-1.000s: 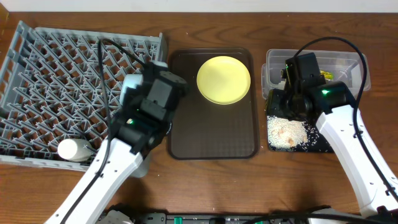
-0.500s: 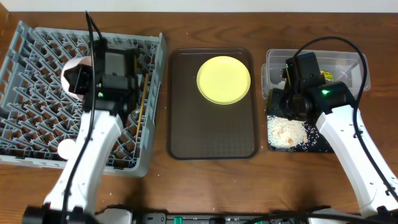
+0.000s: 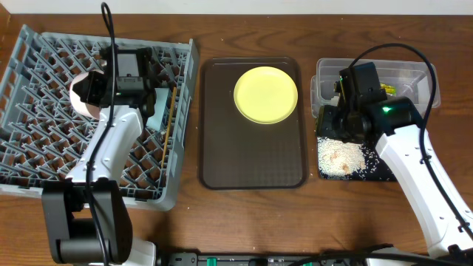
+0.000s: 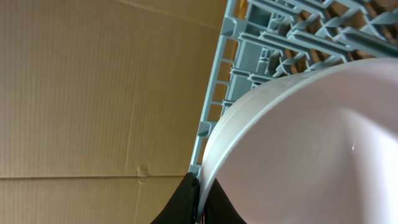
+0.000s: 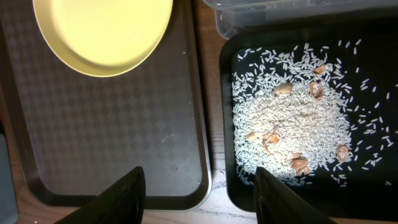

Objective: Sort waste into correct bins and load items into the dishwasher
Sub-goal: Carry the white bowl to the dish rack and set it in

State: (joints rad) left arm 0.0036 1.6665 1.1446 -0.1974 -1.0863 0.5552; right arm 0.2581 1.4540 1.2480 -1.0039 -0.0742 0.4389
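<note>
My left gripper [image 3: 92, 94] is shut on the rim of the white bowl [image 3: 80, 96], holding it tilted over the back of the grey dish rack [image 3: 44, 148]. In the left wrist view the fingers [image 4: 199, 199] pinch the bowl's rim [image 4: 298, 137] above the rack [image 4: 280, 31]. The chopsticks [image 3: 171, 111] lie in the rack's right side. The yellow plate [image 3: 265, 94] sits on the brown serving tray. My right gripper [image 5: 199, 199] is open and empty above the gap between that tray and the black tray [image 5: 373, 186], which holds rice crumbs [image 5: 292, 124]. The green-yellow wrapper [image 3: 388, 90] lies in the clear tub [image 3: 403, 74].
The dark brown serving tray [image 3: 251, 155] lies between the rack and the bins, and also shows in the right wrist view [image 5: 112, 137] with the plate [image 5: 102, 31]. A cardboard wall [image 4: 93, 93] stands behind the rack. The right arm [image 3: 414, 170] reaches over the black tray.
My left arm has swung from the rack's right side towards its back left, carrying the white bowl. The right arm has not moved.
</note>
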